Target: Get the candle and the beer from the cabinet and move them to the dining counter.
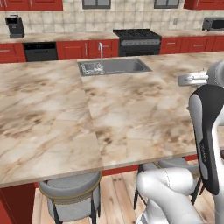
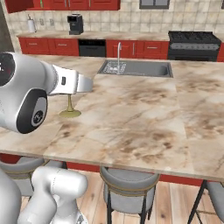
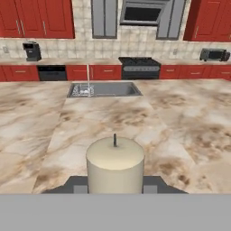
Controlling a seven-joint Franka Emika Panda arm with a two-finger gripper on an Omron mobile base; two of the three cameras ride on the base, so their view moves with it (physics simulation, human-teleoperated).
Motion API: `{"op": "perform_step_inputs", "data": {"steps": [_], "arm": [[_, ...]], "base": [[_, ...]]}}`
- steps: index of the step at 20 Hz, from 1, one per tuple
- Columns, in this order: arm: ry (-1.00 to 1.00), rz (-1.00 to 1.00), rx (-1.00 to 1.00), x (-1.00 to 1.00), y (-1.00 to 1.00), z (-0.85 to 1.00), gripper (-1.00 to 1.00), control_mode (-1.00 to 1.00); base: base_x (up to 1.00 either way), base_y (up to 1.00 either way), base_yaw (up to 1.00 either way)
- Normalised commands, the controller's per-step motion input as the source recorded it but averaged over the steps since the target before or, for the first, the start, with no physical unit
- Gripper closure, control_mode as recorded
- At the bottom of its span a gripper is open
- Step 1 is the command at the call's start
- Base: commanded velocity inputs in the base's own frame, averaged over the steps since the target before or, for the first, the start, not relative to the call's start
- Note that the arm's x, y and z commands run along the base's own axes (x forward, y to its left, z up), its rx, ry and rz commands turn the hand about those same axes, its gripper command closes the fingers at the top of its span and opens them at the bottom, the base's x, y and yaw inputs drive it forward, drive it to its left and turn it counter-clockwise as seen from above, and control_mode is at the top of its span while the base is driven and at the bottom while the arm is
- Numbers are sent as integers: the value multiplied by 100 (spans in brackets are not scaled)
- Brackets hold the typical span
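The gripper (image 3: 115, 186) is clamped on the candle (image 3: 115, 166), one dark finger showing on each side of the cream wax, low in the hand view. The candle stands upright, its short dark wick poking from the flat top. From the right base view, the brass holder's round base (image 2: 70, 113) hangs above the dining counter (image 2: 144, 118), not touching the stone, its thin stem rising up behind the white forearm that hides the wax. That puts the candle near the counter's front edge, on its left part as that camera sees it. Beyond it the marbled top runs back to the inset steel sink (image 3: 104, 90) with its tall tap. Grey round stools (image 1: 70, 192) tuck under the near edge. Against the far tiled wall there is a black stove (image 3: 141, 67), a coffee machine (image 3: 31, 51) and the red wall cabinet (image 3: 36, 18) above.
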Motion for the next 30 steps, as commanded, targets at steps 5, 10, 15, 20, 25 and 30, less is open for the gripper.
{"op": "perform_step_inputs", "data": {"steps": [5,10,15,20,25,30], "arm": [[0,6,0,1,0,-15,100,-100],[0,35,0,63,-10,-79,100,-100],[0,40,0,67,-7,-83,100,-100],[0,24,2,83,0,-68,100,-100],[-1,11,6,97,0,-61,100,-100],[-4,6,5,67,0,-46,100,-100]], "base": [[0,0,0],[0,0,0],[0,0,0],[0,0,0],[0,0,0],[0,0,0]]}}
